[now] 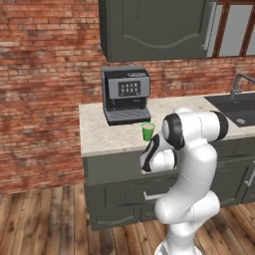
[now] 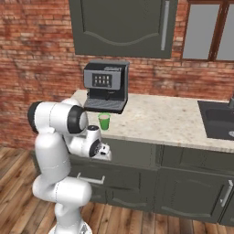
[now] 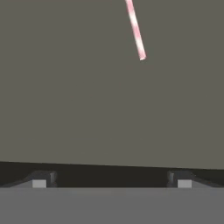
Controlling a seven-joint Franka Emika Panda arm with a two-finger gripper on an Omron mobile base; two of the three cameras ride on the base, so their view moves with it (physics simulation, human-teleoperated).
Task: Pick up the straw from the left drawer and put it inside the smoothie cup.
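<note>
The straw [image 3: 135,30], thin and striped pink-white, lies on the dark grey floor of the left drawer [image 3: 87,109]; it runs in from the top edge of the hand view, and its near end stops well short of my fingers. My gripper [image 3: 111,181] points down into the drawer, open, with nothing between its fingertips [image 3: 39,183]. In the base views my hand hangs low in front of the counter edge, just below the smoothie cup [image 1: 148,131] [image 2: 104,121]. That small green cup with pink at its top stands upright on the counter.
A black coffee machine [image 1: 126,93] [image 2: 106,86] stands right behind the cup. A dark sink [image 1: 236,107] [image 2: 219,121] with a tap is set into the counter to the right. Wall cabinets hang overhead. Lower cabinet drawers carry metal bar handles [image 2: 89,178].
</note>
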